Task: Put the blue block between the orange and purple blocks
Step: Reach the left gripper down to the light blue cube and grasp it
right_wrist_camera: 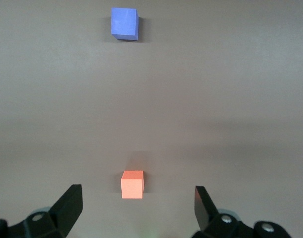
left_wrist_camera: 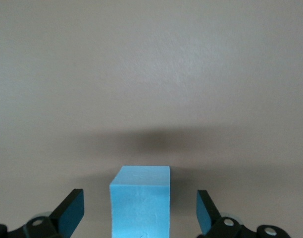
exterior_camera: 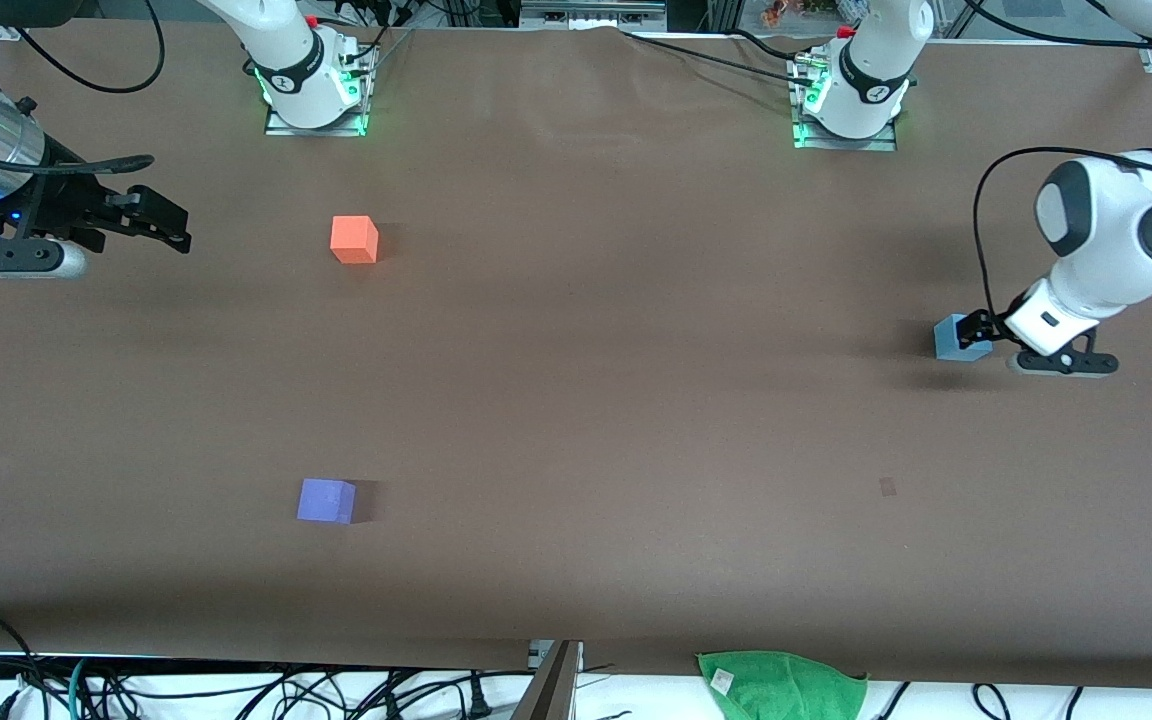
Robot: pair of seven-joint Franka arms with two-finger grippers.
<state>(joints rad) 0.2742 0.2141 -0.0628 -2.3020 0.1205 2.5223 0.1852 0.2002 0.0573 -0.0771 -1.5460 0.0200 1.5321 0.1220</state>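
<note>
The light blue block (exterior_camera: 958, 338) rests on the brown table toward the left arm's end. My left gripper (exterior_camera: 981, 330) is still above it and open. In the left wrist view the blue block (left_wrist_camera: 140, 203) appears between the fingers of the left gripper (left_wrist_camera: 139, 209) with a gap on each side. The orange block (exterior_camera: 354, 240) lies toward the right arm's end, and the purple block (exterior_camera: 326, 500) lies nearer the front camera than it. My right gripper (exterior_camera: 164, 218) waits open and empty over the table's right-arm end. The right wrist view shows the right gripper (right_wrist_camera: 137, 202), the orange block (right_wrist_camera: 132, 184) and the purple block (right_wrist_camera: 124, 23).
A green cloth (exterior_camera: 781, 685) lies at the table's edge nearest the front camera. The two arm bases (exterior_camera: 316, 85) (exterior_camera: 851, 100) stand at the edge farthest from it. A small dark mark (exterior_camera: 887, 487) is on the tabletop. Cables hang below the near edge.
</note>
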